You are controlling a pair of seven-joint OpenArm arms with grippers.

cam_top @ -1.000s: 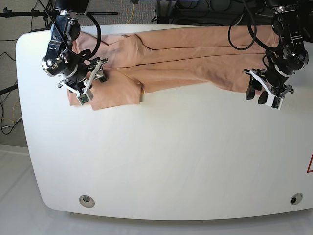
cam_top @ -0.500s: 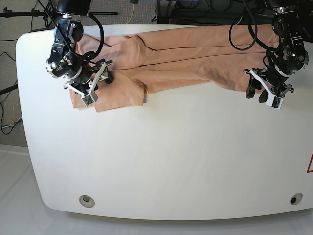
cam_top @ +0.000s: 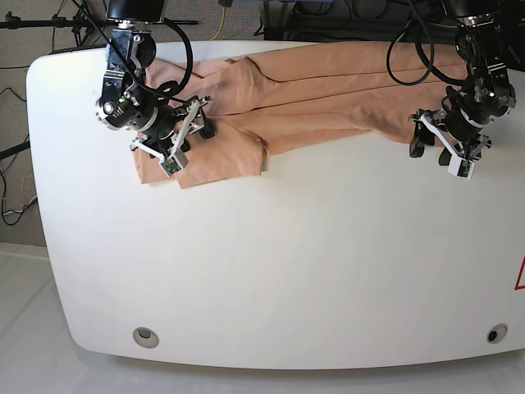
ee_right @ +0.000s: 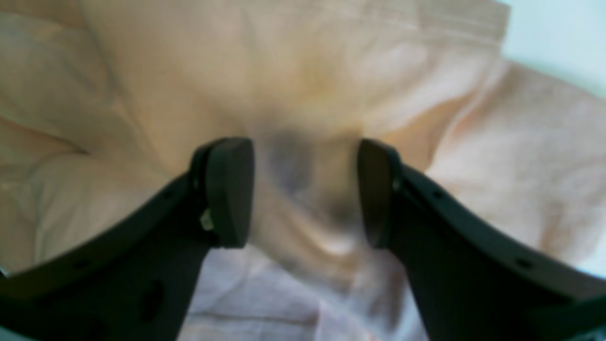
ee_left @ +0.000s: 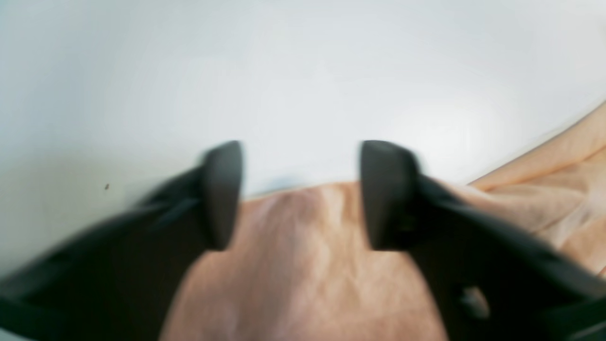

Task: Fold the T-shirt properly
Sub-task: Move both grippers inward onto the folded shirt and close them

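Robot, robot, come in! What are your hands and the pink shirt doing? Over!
Left hand open over shirt edge. Right hand open above the cloth. T-shirt bunched lengthwise along the table's far side. Nothing blocking.

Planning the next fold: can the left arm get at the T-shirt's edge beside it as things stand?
Probably yes: the left gripper hangs open right at the T-shirt edge, with nothing between them.
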